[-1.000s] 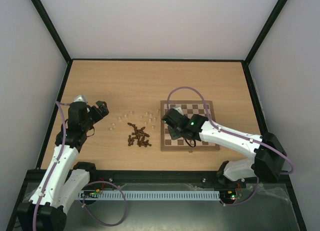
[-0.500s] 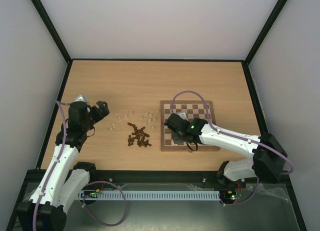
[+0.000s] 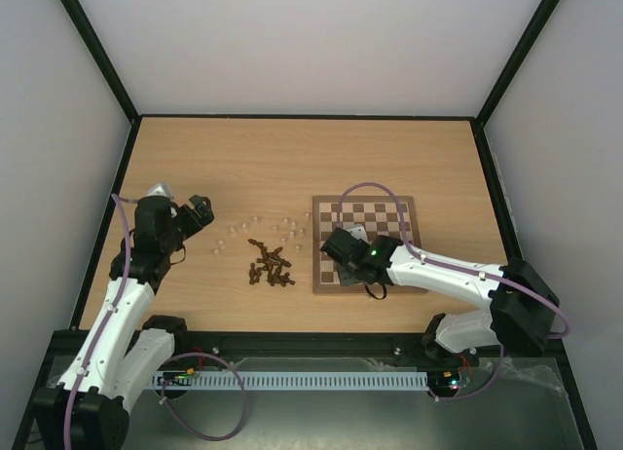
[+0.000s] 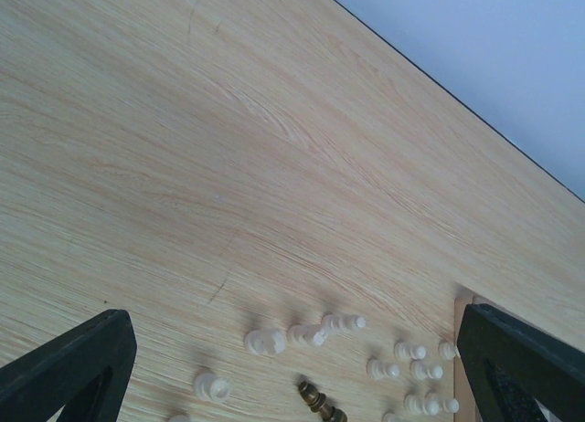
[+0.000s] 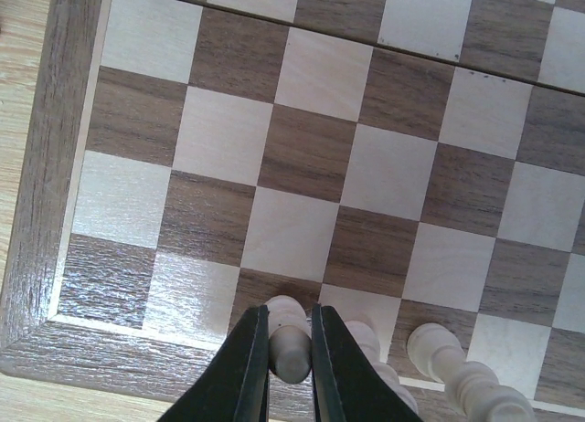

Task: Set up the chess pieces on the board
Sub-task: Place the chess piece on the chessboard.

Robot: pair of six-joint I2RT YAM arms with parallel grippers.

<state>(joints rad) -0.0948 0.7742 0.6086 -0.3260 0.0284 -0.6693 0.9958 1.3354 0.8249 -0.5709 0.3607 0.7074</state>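
Right gripper (image 5: 290, 314): clamped on a pale piece (image 5: 291, 351) at the edge row of the board (image 5: 302, 157) (two pale pieces (image 5: 457, 372) stand beside).
Left gripper (image 4: 292, 321): jaws wide apart, above the table (image 3: 292, 158).
Loose pieces: pale scatter (image 3: 290, 228), dark heap (image 3: 271, 266), left of board.

Board (image 5: 302, 157): checkered, light cream and dark brown squares, within a brown wood-grain frame. Cream pieces (image 4: 265, 341): plain pale. Dark brown pieces (image 3: 271, 265): uniform. Table (image 4: 228, 166): light oak grain.
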